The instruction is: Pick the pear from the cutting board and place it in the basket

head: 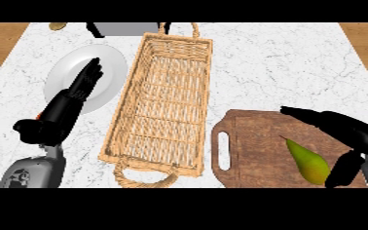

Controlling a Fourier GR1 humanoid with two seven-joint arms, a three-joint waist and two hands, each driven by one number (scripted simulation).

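Counter (287,58): white marble with grey veins, wood showing at both far corners. Basket (161,107): long, rectangular, pale woven wicker, rope loop handles at both ends, lying mid-counter and running from far edge to near edge. Plate (108,61): white, round, smooth, just left of the basket. Cutting board (251,141): dark brown wood, rounded corners, slot handle on its left side, at the near right corner. Pear (307,162): yellow-green, teardrop-shaped, narrow end pointing to the far left, lying on the board's right part.

Left hand (82,85): over the plate, fingers straight and together, holding nothing. Right hand (343,141): wide open over the board's right edge, fingers beyond the pear, thumb at its near side; contact unclear.
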